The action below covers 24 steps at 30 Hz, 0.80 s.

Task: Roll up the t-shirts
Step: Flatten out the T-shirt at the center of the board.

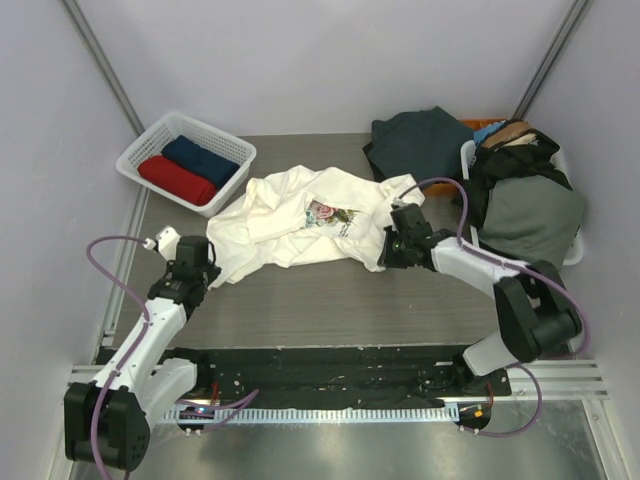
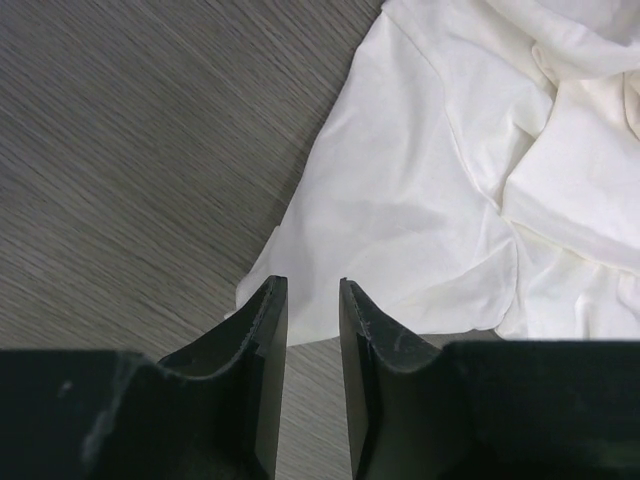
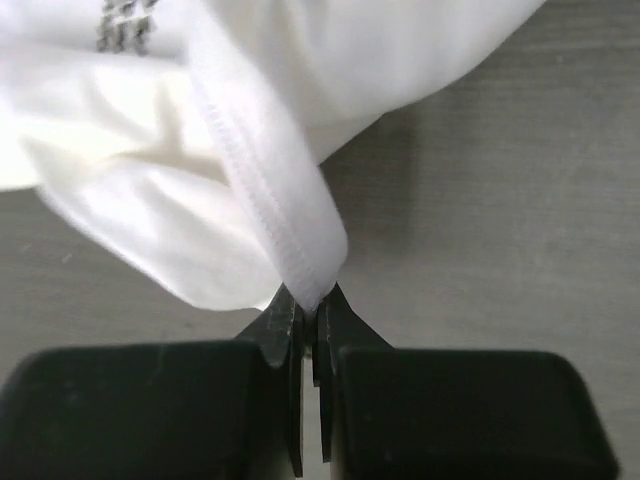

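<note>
Here, right claw (image 3: pixel 308 302) tight on stitched hem (image 3: pixel 268 200) of cream t-shirt (image 3: pixel 130 190); left claw (image 2: pixel 312 288) spread.

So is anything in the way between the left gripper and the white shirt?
Nothing visible. The left gripper has its jaws open right at the near corner of the white shirt, with only bare table beside it. The right gripper is shut on the shirt's hem.
</note>
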Each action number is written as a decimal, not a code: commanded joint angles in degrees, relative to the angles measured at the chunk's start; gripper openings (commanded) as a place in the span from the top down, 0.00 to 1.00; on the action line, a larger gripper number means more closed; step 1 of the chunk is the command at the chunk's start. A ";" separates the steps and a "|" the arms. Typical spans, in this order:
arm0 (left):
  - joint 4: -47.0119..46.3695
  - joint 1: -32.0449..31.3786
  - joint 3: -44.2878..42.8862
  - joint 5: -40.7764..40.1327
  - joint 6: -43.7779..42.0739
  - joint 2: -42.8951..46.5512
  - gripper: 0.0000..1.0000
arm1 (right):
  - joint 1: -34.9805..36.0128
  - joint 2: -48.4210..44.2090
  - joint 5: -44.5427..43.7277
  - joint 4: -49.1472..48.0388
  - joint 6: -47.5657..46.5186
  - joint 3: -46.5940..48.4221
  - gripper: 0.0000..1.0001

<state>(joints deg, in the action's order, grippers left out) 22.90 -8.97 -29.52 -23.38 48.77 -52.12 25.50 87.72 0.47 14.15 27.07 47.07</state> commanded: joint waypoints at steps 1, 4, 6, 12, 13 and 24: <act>-2.94 0.27 -1.33 -0.53 -1.75 0.09 0.72 | 0.34 -17.63 5.07 10.69 2.90 1.62 0.99; -3.38 0.27 -0.81 -1.23 -2.54 0.61 0.72 | -1.23 -23.37 1.22 21.42 1.59 4.17 0.95; -3.03 0.27 -0.98 -1.41 -3.25 0.88 0.72 | -5.60 -26.63 -0.21 26.79 0.80 4.78 0.79; -2.42 0.27 -1.15 -1.14 -3.16 1.14 0.71 | -8.62 -32.78 -2.14 28.65 4.83 1.19 0.07; -2.07 0.27 -1.59 -1.75 -3.16 1.14 0.71 | -8.71 -33.31 -2.40 28.30 5.97 0.75 0.07; -1.80 0.27 -2.91 -4.05 -2.10 1.58 0.69 | -8.71 -36.04 -1.59 19.42 16.26 -14.01 0.45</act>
<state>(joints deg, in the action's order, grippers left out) 22.72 -8.97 -30.11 -25.10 46.11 -51.72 16.73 54.26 2.44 37.39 38.22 36.23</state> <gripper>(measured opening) 0.307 0.652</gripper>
